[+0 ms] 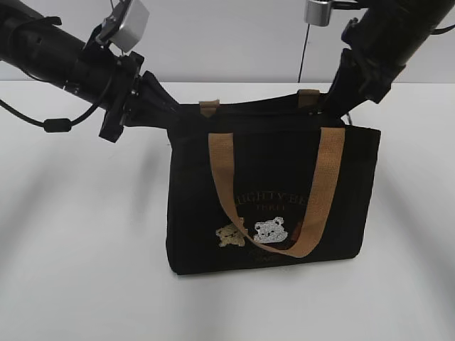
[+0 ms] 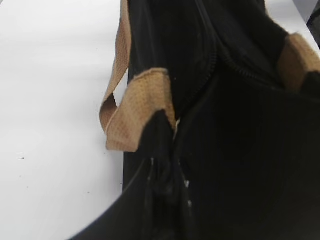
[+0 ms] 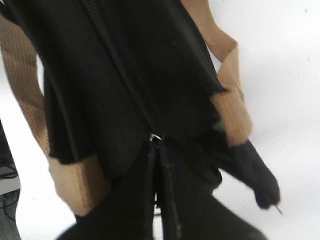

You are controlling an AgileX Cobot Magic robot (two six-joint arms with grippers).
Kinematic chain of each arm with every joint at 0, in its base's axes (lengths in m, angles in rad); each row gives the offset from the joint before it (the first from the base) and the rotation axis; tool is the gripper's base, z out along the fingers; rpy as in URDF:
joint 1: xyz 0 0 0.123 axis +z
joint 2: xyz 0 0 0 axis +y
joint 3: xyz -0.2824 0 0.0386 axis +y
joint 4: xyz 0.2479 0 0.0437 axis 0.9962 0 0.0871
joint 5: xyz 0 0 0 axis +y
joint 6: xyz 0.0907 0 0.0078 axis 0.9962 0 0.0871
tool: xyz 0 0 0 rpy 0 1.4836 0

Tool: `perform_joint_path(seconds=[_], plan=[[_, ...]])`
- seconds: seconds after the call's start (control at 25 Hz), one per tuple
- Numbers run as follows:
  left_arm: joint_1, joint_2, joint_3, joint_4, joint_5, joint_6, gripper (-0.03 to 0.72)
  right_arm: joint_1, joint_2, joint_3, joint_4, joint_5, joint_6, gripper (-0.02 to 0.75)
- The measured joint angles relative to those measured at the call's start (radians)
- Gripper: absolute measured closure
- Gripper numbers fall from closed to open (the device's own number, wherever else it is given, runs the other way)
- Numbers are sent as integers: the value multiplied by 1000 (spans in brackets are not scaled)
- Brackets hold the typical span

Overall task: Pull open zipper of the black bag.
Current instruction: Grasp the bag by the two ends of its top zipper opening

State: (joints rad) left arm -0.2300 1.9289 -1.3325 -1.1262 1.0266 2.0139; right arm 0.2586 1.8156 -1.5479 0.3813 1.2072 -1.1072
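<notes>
Black cloth bag (image 1: 270,192) with tan straps stood mid white table (image 1: 71,270), left gripper (image 2: 167,167) pinched on bag's top end, right gripper (image 3: 157,150) clamped on small silver zipper (image 3: 120,75) tab.

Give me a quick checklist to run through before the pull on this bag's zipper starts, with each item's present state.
1. Bag upright on the table: ok.
2. Left gripper closed on the bag's top edge at its end: ok.
3. Right gripper shut at the zipper, with a small silver glint between the tips: ok.
4. Pull tab really caught, not just fabric: cannot tell, it is mostly hidden.
5. Zipper line closed ahead of the right gripper: ok.
6. Front handle hangs down the front, away from the zipper: ok.
</notes>
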Motion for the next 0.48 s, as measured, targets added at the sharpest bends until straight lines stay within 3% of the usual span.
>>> perform_joint_path(seconds=[0.2, 0.48], plan=[[0, 0, -1, 4, -4, 0, 643, -62, -3, 0, -72, 5, 18, 753], [4, 0, -1, -2, -4, 0, 643, -71, -34, 0, -50, 6, 16, 745]])
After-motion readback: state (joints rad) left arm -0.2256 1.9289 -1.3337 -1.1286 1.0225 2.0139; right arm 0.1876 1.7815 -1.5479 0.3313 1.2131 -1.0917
